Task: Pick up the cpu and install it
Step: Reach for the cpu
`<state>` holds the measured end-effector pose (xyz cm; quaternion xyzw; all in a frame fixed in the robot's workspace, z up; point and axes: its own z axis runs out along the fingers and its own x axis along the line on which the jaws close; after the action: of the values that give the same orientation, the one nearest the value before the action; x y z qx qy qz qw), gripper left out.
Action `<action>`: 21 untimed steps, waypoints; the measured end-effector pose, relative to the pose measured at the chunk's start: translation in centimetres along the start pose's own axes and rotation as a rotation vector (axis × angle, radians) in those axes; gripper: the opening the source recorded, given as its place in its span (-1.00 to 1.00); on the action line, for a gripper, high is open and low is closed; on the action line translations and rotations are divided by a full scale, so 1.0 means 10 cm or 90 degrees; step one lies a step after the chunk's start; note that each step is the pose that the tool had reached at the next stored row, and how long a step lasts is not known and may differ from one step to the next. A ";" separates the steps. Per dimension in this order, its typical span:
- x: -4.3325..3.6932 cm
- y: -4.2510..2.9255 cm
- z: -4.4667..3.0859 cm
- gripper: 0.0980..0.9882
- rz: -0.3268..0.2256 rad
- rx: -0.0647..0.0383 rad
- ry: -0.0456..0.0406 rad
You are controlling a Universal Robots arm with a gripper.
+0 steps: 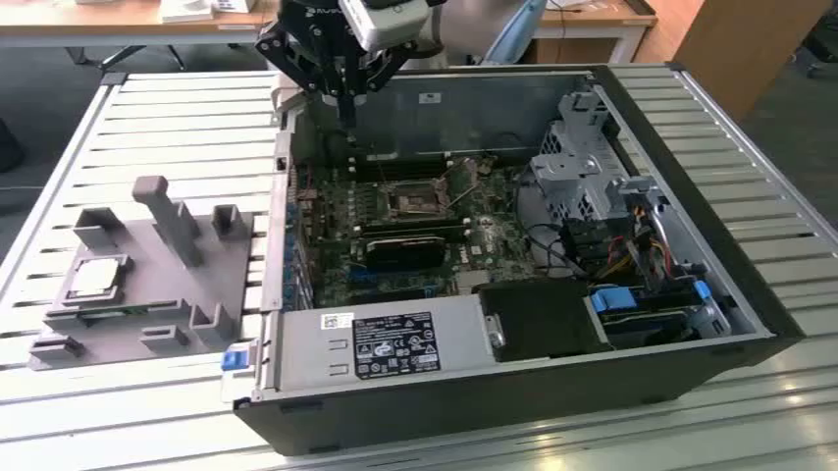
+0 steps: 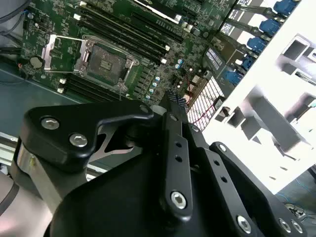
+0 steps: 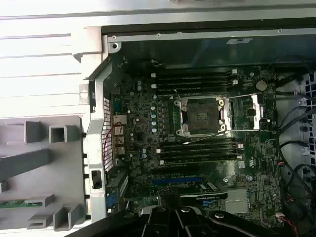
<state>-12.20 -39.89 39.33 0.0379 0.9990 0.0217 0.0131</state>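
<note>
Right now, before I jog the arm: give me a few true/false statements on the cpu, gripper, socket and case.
1. The cpu lies on the grey fixture tray. True.
2. The gripper holds the cpu. False: it hangs above the case, apart from the cpu.
3. The socket on the motherboard is empty, its frame swung open. True.
4. The case is closed. False: it lies open with the motherboard exposed.
5. The tray sits at the exterior view's right of the case. False: it sits at the left.
</note>
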 end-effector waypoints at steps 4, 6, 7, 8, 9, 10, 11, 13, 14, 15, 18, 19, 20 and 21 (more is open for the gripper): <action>0.000 0.000 0.000 -0.98 0.000 0.000 0.0000; 0.003 0.000 0.000 -0.98 0.000 0.000 -0.0001; 0.006 0.000 0.000 -0.98 0.000 0.000 -0.0001; 0.009 -0.001 0.000 -0.98 0.000 0.000 -0.0001; 0.013 -0.001 0.000 -0.98 0.000 0.000 0.0000; 0.017 -0.001 0.000 -0.98 0.000 0.000 -0.0001; 0.022 -0.002 0.000 -0.98 0.000 0.000 0.0000; 0.034 -0.003 -0.001 -0.98 0.000 0.000 0.0000; 0.040 -0.003 -0.001 -0.98 0.000 0.000 0.0000; 0.046 -0.003 -0.001 -0.98 0.000 0.000 0.0000; 0.064 -0.005 -0.002 -0.98 0.000 0.000 0.0000; 0.071 -0.005 -0.002 -0.98 0.000 0.000 0.0000; 0.080 -0.006 -0.003 -0.98 0.000 0.000 0.0000; 0.089 -0.007 -0.003 -0.98 0.000 0.000 0.0000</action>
<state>-13.09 -39.90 39.33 0.0378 0.9990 0.0217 0.0130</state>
